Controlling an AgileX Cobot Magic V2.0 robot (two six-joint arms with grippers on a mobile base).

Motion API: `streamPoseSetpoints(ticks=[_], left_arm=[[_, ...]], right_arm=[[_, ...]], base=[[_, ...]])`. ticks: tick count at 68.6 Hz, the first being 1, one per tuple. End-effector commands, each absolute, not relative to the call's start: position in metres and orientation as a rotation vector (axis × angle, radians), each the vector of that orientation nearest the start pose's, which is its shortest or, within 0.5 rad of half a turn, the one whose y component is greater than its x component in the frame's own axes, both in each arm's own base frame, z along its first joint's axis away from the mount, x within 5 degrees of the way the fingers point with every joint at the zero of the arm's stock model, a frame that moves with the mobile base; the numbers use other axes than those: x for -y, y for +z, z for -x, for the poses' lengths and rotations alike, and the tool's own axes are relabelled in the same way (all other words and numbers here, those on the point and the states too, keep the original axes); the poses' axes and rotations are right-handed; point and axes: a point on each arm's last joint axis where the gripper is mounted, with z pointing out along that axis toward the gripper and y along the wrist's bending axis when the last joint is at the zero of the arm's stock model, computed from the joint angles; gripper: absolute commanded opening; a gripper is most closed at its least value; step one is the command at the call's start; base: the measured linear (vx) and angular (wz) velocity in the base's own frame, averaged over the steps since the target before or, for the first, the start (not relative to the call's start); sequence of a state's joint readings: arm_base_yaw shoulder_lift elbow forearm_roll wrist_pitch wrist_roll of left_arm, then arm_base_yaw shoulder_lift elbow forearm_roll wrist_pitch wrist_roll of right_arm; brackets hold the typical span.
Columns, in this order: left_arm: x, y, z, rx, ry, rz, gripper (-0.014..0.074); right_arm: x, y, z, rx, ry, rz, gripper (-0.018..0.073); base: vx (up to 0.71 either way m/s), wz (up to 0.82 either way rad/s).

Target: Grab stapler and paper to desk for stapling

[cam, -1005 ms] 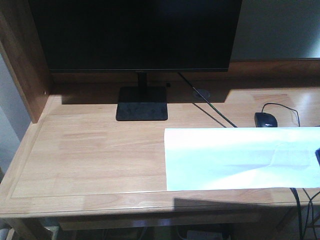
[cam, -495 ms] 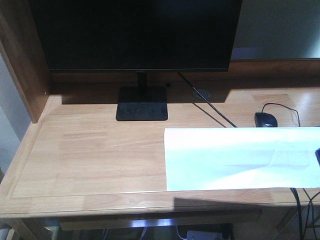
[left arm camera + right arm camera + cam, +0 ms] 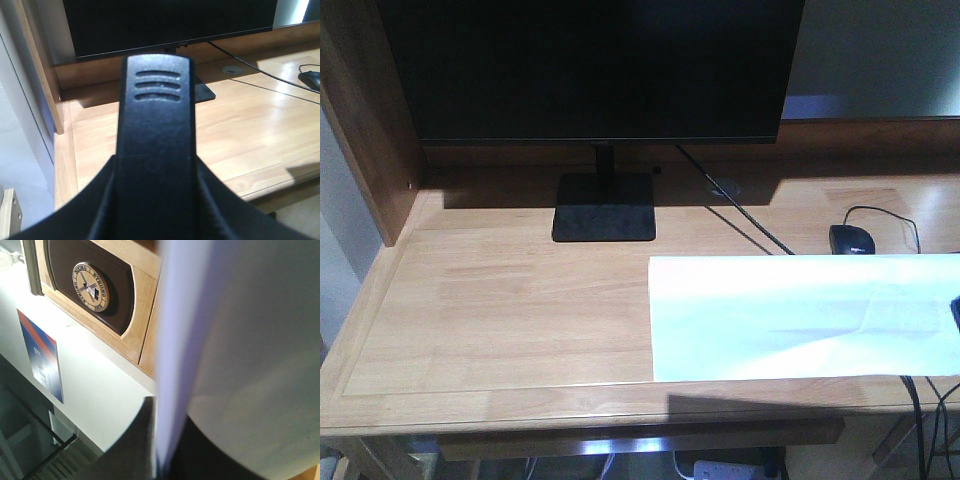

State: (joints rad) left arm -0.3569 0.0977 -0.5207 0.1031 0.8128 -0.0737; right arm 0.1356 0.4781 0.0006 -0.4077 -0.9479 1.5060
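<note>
The black stapler (image 3: pixel 155 100) fills the middle of the left wrist view, its ribbed end pointing at the desk (image 3: pixel 240 125). My left gripper (image 3: pixel 156 165) is shut on it, dark fingers flanking both sides; the stapler is hidden in the front view. The white paper (image 3: pixel 790 315) spreads over the right part of the desk (image 3: pixel 520 300), running off the right edge. In the right wrist view the paper (image 3: pixel 250 340) stands edge-on between the jaws of my right gripper (image 3: pixel 162 442), which is shut on it.
A black monitor (image 3: pixel 590 60) on a square stand (image 3: pixel 605 208) occupies the back. A black mouse (image 3: pixel 851 239) with its cable lies just behind the paper. A wooden side panel (image 3: pixel 365 130) rises at the left. A round-emblem plaque (image 3: pixel 90 286) hangs on the wall.
The front view has not shifted, only grown a little brighter under the desk's front edge. The paper stays in the same place over the desk.
</note>
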Motion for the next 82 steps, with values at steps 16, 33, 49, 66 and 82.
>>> streamPoseSetpoints(ticks=[16, 33, 49, 66, 82], left_arm=[[0.001, 0.323, -0.020, -1.714, -0.201, -0.267, -0.0007], [0.001, 0.323, -0.020, -1.708, -0.205, -0.265, -0.0007], [0.002, 0.324, -0.020, -1.709, -0.226, -0.261, -0.0007], [0.005, 0.327, -0.024, -1.689, -0.238, -0.261, -0.0007], [0.022, 0.336, -0.057, -1.775, -0.297, -0.274, -0.0007]], right_arm=[[-0.040, 0.267, -0.076, -1.071, 1.434, -0.290, -0.0005], [-0.040, 0.267, -0.076, -1.071, 1.434, -0.290, -0.0005], [-0.040, 0.267, -0.076, -1.071, 1.434, -0.290, -0.0005], [-0.040, 0.267, -0.076, -1.071, 1.434, -0.290, -0.0005], [-0.040, 0.267, -0.076, -1.071, 1.434, -0.290, -0.0005]], base=[[0.00, 0.00], [0.00, 0.00], [0.00, 0.00], [0.00, 0.00], [0.00, 0.00]])
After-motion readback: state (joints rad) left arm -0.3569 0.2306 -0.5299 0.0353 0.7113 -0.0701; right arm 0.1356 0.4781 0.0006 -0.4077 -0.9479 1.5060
